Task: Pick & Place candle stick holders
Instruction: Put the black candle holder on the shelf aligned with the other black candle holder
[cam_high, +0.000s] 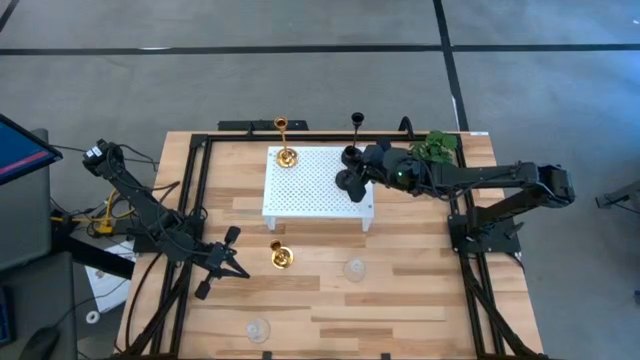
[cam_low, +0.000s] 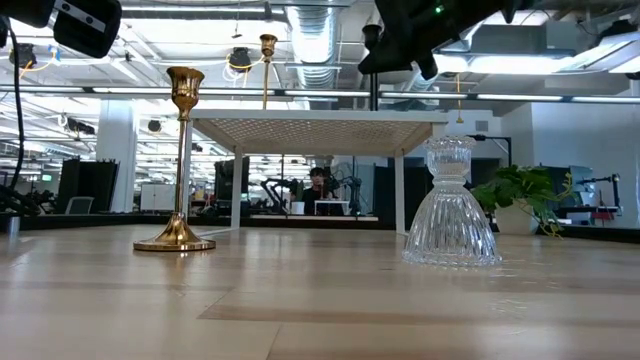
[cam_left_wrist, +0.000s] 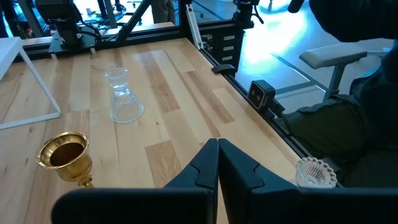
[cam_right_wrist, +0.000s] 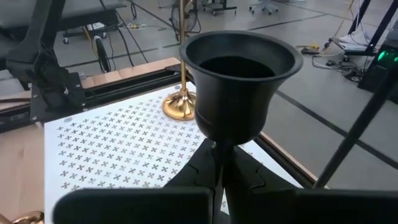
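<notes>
Right up against your right wrist camera is the black candle holder (cam_right_wrist: 239, 81), its thin stem pinched in the right claw (cam_right_wrist: 219, 163) over the near-right part of the white perforated platform (cam_high: 310, 180). One gold holder (cam_high: 286, 155) already stands on that platform; another gold one (cam_high: 281, 256) and two clear glass holders (cam_high: 354, 268) wait on the counter (cam_high: 400, 290), a second black one (cam_high: 357, 121) on the platform's far right. Your left claw (cam_left_wrist: 218, 163) is closed on nothing beside the gold one. Judge the glass fragile and slick, the metal top-heavy: grip stems low, set down level.
</notes>
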